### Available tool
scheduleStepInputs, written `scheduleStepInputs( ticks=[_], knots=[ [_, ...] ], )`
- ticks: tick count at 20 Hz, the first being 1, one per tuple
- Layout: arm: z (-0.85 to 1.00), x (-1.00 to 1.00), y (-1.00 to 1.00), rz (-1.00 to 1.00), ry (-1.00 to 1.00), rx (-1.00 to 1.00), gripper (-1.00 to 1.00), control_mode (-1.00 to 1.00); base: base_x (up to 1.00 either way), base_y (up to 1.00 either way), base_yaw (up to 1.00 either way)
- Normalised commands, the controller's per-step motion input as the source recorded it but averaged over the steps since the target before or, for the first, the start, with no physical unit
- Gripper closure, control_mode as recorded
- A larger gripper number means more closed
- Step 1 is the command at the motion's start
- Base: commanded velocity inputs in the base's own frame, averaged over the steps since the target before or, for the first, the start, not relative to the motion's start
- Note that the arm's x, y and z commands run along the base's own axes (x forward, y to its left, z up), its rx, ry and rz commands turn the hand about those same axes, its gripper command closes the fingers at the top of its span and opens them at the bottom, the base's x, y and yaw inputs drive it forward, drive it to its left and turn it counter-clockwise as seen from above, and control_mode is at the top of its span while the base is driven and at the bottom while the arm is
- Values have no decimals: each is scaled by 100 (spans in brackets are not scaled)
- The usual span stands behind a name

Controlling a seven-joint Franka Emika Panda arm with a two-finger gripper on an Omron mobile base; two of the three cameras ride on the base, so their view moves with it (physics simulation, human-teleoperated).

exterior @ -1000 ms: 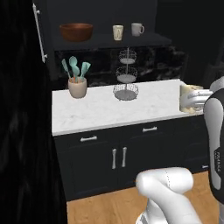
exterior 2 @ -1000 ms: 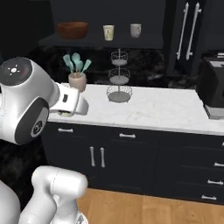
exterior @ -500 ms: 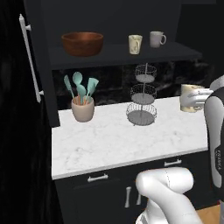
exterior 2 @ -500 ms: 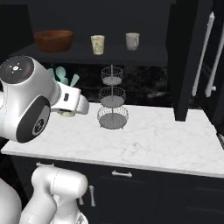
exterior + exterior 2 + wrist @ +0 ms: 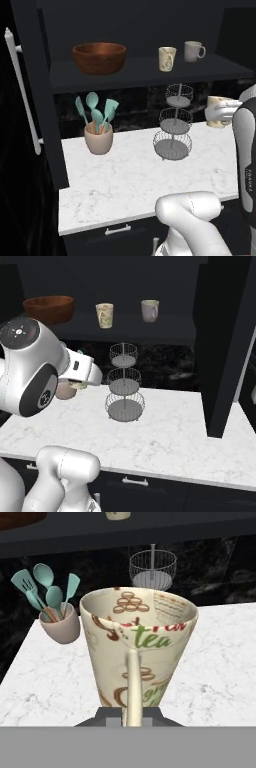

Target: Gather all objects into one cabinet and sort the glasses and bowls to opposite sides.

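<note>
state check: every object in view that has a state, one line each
cabinet door: open
wooden bowl: upright on the cabinet shelf, left side
tumbler: upright on the shelf, right of the bowl
grey mug: upright on the shelf, farthest right
patterned mug: upright, held above the counter
gripper: shut on the patterned mug

Cream mug (image 5: 138, 649) w/ brown, green & red "tea" print showing up close; reddish-brown wooden bowl (image 5: 99, 57), cream marbled tumbler (image 5: 167, 58) & grey-beige mug (image 5: 193, 51) sitting on dark shelf (image 5: 145, 69); teal utensils (image 5: 96, 113) standing in beige pot (image 5: 98, 140) on white marbled surface (image 5: 130, 180).
</note>
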Motion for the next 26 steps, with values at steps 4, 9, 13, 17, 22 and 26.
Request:
scheduleStepInputs(
  ticks=[4,9,13,17,22,26],
  knots=[
    [0,0,0,0,0,0,100,100,51,0,0],
    [0,0,0,0,0,0,100,100,32,-2,0],
    [1,10,-3,0,0,0,100,-100,3,-3,0],
    [1,6,0,0,0,0,100,-100,0,0,0],
    [0,-2,-2,0,0,0,100,-100,0,0,0],
    [3,-7,-11,0,0,0,100,-100,0,0,0]
  ],
)
